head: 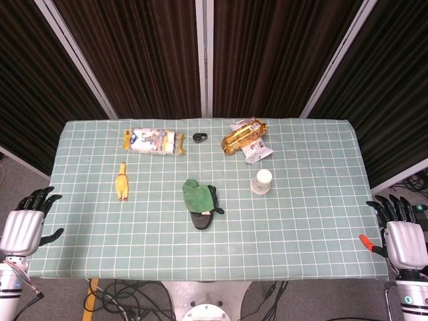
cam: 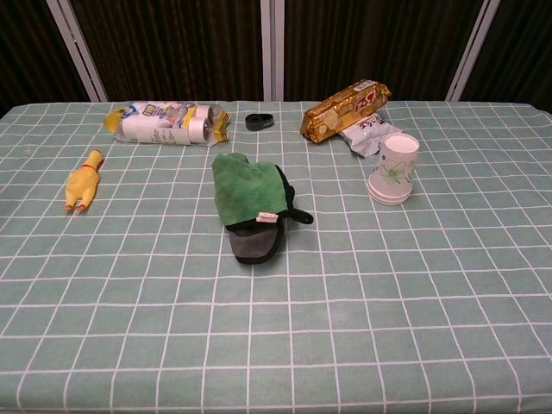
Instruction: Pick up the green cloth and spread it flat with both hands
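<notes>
Each robot hand, left (head: pixel 25 224) and right (head: pixel 401 234), has a silver palm shell and black fingers.

Print is showing on the white-and-yellow plastic packet (cam: pixel 169 123) and the gold snack wrapper (cam: pixel 346 109), but none is being legible.

i've got both hands low in head view, none in chest view. left hand (head: pixel 25 224) at approx 8 o'clock, fingers spread, pointing up, holding nothing. right hand (head: pixel 401 234) at approx 4 o'clock, fingers apart, pointing up, holding nothing, wrist below.
</notes>
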Robot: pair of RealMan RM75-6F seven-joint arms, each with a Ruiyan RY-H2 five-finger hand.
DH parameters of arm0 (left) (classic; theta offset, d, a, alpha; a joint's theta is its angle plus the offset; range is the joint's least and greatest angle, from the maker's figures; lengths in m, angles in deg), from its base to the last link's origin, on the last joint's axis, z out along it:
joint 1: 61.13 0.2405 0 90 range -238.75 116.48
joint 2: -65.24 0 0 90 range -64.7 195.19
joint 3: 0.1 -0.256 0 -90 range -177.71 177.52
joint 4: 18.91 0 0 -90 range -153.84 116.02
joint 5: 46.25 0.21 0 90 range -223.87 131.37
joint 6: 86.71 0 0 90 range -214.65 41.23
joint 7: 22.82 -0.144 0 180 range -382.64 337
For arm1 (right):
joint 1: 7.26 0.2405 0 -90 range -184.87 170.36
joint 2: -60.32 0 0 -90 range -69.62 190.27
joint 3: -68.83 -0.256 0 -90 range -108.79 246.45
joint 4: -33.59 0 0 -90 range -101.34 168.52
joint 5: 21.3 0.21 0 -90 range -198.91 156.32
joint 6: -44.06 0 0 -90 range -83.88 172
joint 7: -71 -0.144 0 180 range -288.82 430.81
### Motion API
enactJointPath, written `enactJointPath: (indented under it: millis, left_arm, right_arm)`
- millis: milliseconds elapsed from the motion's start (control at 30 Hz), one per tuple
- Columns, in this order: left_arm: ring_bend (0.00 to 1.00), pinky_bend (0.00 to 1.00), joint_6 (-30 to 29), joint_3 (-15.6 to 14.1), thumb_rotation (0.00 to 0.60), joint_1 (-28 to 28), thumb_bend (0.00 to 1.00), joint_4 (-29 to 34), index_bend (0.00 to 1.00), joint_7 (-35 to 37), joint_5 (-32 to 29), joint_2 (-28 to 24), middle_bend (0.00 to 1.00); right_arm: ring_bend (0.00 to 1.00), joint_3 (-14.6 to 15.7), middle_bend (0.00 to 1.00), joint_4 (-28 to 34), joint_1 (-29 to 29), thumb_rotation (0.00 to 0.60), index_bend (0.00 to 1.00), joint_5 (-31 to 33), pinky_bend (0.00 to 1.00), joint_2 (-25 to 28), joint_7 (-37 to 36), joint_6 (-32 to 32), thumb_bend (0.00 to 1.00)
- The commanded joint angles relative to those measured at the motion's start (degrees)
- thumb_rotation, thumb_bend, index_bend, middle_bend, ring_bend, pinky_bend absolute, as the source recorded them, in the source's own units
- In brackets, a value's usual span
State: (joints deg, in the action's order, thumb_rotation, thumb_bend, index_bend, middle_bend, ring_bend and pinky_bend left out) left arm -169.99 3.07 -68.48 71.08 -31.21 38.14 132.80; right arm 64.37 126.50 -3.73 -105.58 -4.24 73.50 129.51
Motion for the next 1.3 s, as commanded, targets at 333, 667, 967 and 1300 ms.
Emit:
enactJointPath:
  millis: [333,667,967,1300]
  left_arm:
    - [0.14,0.24,-0.57,-0.01,0.600,0.12,0.11,0.72,0.23,-0.29,0.17,-0.28,0.16]
    - [0.14,0.24,-1.23,-0.07,0.600,0.45,0.11,1.27,0.23,0.31,0.36,-0.69,0.16]
    - [0.14,0.24,-1.32,-0.55,0.600,0.40,0.11,1.14,0.23,1.40,1.50,-0.63,0.16]
    - [0.14,0.24,-1.92,-1.24,0.600,1.39,0.11,1.38,0.23,2.15,1.51,-1.28,0.16]
  right_arm:
    - [0.07,0.29,0.15,-0.24,0.02,0.600,0.25,-1.20,0.04,0.17,-1.70,0.25,0.04]
    - [0.07,0.67,0.15,0.83,2.11,0.600,0.30,-4.63,0.04,0.88,-3.07,-1.29,0.05]
    - [0.05,-0.87,0.15,3.70,12.48,0.600,0.36,-10.13,0.04,-0.52,-2.93,-11.97,0.07]
    - [0.04,-4.09,0.15,-4.84,27.30,0.600,0.36,-9.70,0.04,-15.39,-3.61,-26.53,0.07]
